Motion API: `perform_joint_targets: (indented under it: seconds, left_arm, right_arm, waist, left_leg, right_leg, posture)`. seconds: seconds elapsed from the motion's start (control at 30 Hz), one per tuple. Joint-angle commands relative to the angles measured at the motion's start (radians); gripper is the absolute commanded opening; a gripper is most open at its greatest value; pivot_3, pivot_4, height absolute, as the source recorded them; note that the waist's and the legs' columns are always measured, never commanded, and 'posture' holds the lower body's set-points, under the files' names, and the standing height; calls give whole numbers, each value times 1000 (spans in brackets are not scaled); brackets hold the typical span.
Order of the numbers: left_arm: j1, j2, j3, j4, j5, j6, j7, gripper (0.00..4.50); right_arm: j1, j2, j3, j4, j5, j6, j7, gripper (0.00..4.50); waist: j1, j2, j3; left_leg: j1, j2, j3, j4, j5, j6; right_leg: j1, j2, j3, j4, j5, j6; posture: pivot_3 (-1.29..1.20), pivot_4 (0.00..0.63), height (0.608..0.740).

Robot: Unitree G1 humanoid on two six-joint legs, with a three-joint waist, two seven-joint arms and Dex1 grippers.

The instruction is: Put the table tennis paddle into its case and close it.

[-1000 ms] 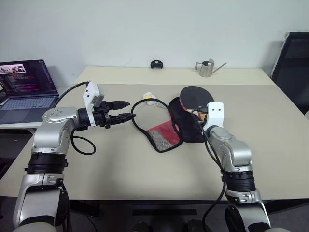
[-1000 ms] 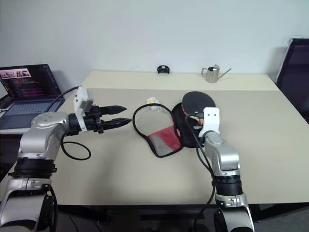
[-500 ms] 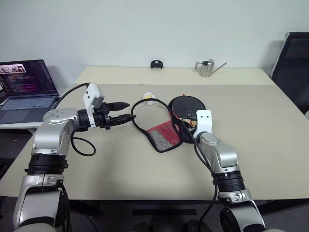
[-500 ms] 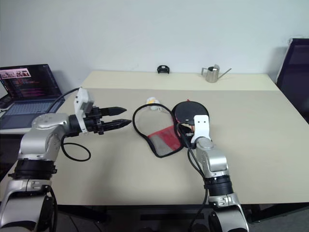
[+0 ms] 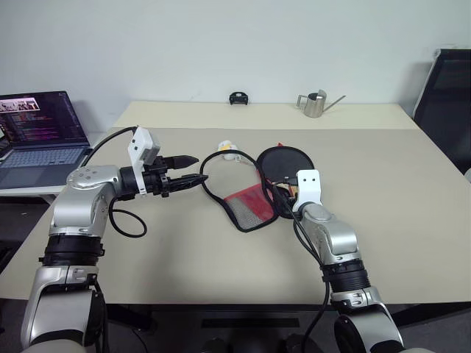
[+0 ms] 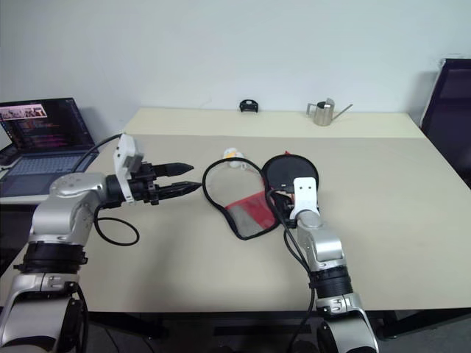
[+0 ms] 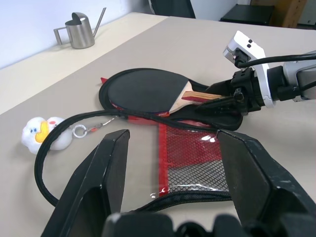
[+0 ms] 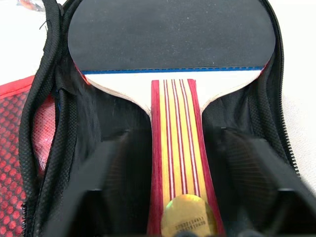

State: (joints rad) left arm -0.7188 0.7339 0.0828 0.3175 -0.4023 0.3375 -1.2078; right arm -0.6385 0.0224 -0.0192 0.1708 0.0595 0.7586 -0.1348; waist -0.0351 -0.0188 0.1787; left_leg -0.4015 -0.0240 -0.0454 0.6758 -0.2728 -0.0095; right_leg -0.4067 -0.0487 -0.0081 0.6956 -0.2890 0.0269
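Note:
The table tennis paddle (image 5: 285, 160) lies flat inside the open case (image 5: 247, 204), black blade away from me and striped wooden handle (image 8: 177, 163) pointing at my right wrist. The case's red mesh half is folded out toward the left, and its zipper edge loops out past it. My right gripper (image 7: 218, 97) sits low over the case's near end. It is open, one finger (image 8: 111, 182) on each side of the handle with a gap to the wood. My left gripper (image 5: 189, 169) hovers open above the table, left of the case.
A small white-yellow toy (image 5: 227, 148) lies just beyond the case's zipper loop. A metal watering can (image 5: 315, 104) and a small black object (image 5: 238, 98) stand at the table's far edge. An open laptop (image 5: 40, 136) sits far left, a black chair (image 5: 449, 95) far right.
My right arm came down and to the left, laying the paddle's blade flat in the case. Its fingers then parted from the handle. The left arm stayed still.

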Motion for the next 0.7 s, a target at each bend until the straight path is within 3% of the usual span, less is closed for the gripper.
perform_joint_targets:
  seconds: [0.03,0.23,0.5,0.7]
  left_arm:
    - [-5,0,22,-39,-9,-15,12,3082]
    - [-4,-13,31,-4,18,-45,64,3082]
    - [-67,-59,30,183,140,-155,294,3082]
    - [-152,-87,27,390,228,-239,466,3082]
  right_arm:
    - [-29,10,2,-76,7,-13,17,4081]
    - [-38,12,-48,-318,123,108,95,4081]
    - [34,-228,-65,-488,204,145,321,4081]
    - [72,-373,-120,-577,355,195,506,4081]
  waist:
    - [0,0,0]
    - [2,0,0]
    - [6,0,0]
    - [4,-1,0]
  left_leg:
    - [0,0,0,0,0,0]
    - [0,0,-1,0,0,0]
    - [0,0,-2,0,0,0]
    - [0,-1,-1,0,0,0]
  right_leg:
    - [0,0,0,0,0,0]
    - [0,0,0,0,0,0]
    - [1,0,-2,-1,0,0]
    - [1,0,-2,-1,0,0]
  posture:
    - [0,150,740]
    - [0,150,740]
    - [0,150,740]
    - [0,150,740]
